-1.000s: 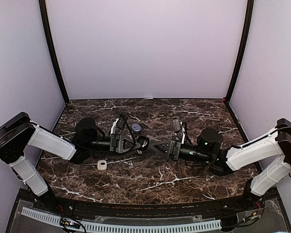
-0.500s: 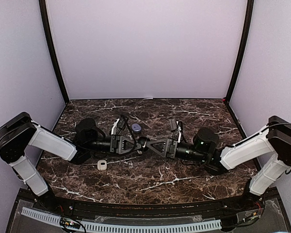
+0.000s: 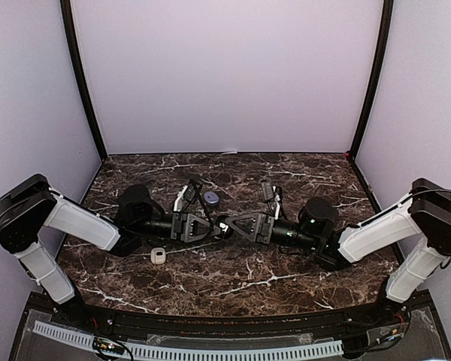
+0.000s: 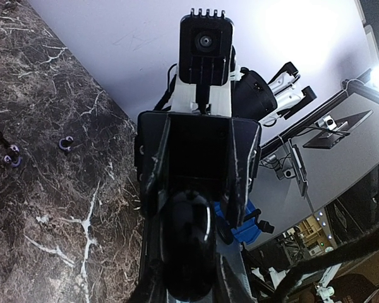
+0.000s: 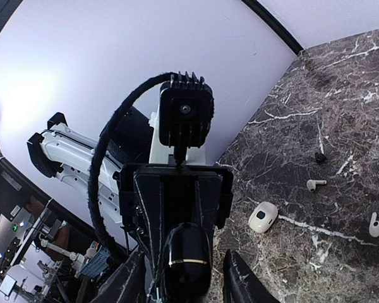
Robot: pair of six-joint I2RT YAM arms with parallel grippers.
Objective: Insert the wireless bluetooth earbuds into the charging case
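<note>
Two grippers meet at black charging case (image 4: pixel 188 235).
Your left gripper (image 3: pixel 219 224) clamps it steady; right gripper (image 5: pixel 186 268) straddles it, jaws apart, likely to open it; earbuds (image 5: pixel 312 184) lie on table (image 5: pixel 341 120), well apart from it.

The table (image 3: pixel 233 280) is dark brown-black marble shot through with white veins, and the walls (image 3: pixel 225 75) round it are a pale lilac. The left arm (image 3: pixel 75 222) and right arm (image 3: pixel 376 233) have white links and black joints. The charging case (image 5: pixel 188 259) is glossy black with a thin gold band, the second case (image 5: pixel 263 218) is white, and out on the marble lie white earbuds (image 5: pixel 313 184) and dark earbuds (image 4: pixel 11 158) with purple tips.
</note>
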